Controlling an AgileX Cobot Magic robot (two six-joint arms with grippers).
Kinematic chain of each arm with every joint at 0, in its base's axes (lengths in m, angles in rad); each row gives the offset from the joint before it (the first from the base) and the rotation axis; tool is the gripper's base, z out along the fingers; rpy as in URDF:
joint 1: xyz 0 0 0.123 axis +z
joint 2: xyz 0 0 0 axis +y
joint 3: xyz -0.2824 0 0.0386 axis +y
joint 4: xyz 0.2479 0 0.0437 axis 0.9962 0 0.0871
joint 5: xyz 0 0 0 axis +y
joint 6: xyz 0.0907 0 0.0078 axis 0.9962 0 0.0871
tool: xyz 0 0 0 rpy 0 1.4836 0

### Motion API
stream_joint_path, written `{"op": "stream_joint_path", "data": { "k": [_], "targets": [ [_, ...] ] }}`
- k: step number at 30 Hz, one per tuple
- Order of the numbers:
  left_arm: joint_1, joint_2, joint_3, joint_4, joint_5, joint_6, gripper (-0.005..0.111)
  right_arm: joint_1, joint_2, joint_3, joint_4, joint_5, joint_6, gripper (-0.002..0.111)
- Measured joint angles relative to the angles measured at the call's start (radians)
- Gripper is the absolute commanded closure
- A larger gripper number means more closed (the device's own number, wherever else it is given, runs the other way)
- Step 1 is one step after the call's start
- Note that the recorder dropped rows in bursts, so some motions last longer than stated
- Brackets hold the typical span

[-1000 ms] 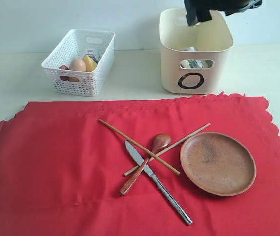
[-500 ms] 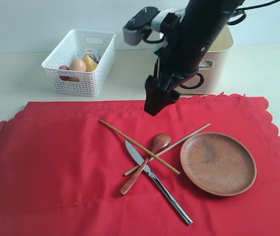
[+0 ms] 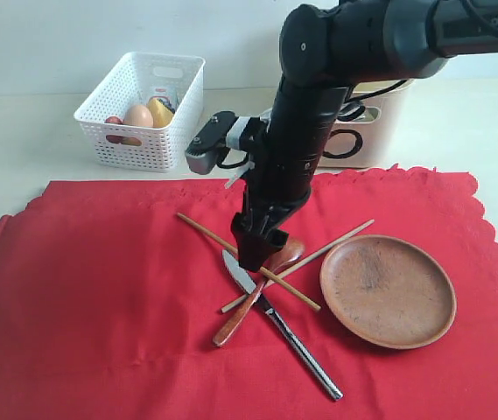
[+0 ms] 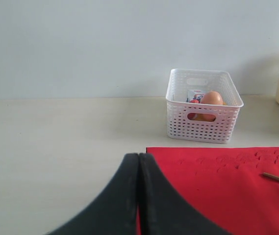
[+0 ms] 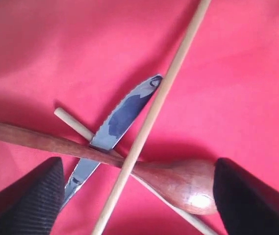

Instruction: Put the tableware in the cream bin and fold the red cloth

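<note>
1. Cutlery: wooden spoon (image 3: 247,306), metal knife (image 3: 294,343) and two chopsticks (image 3: 319,249) lie crossed in a heap on the red cloth (image 3: 100,289). The brown plate (image 3: 387,290) is just beside them. My read is that the cloth can't be folded until these are cleared.
2. Right gripper (image 3: 253,255) hangs tips-down over the crossing, jaws spread wide, nothing between them. It looks set for a pick, but I can't tell which piece.
3. Left gripper (image 4: 138,196) has its fingers pressed together and is empty, held high above the table. Probably parked clear of the work.
4. Cream bin (image 3: 390,131) stands behind the cloth and is mostly hidden by the right arm. Its contents can't be seen.
5. The right wrist view alone shows the stacking. One chopstick sits over the spoon's neck, the spoon over the serrated blade, and the second chopstick passes under the spoon.
6. The exterior view alone shows the plate and the arm's reach. The left wrist view alone shows the left gripper; the white basket (image 4: 204,105) holding an egg shows in the exterior view too.
</note>
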Motion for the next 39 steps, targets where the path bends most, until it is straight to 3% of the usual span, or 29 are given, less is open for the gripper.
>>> {"op": "stream_joint_path", "data": {
  "k": [6, 14, 29, 39],
  "targets": [
    [0.000, 0.000, 0.000, 0.000, 0.000, 0.000, 0.107, 0.000, 0.010, 0.000, -0.032, 0.050, -0.035, 0.030],
    [0.000, 0.000, 0.000, 0.000, 0.000, 0.000, 0.107, -0.034, -0.012, 0.000, -0.269, 0.166, 0.074, 0.030],
    [0.000, 0.000, 0.000, 0.000, 0.000, 0.000, 0.107, -0.447, -0.012, 0.002, -0.005, 0.192, 0.123, 0.030],
    [0.000, 0.000, 0.000, 0.000, 0.000, 0.000, 0.107, -0.514, -0.013, 0.146, 0.027, 0.161, 0.011, 0.030]
  ]
}}
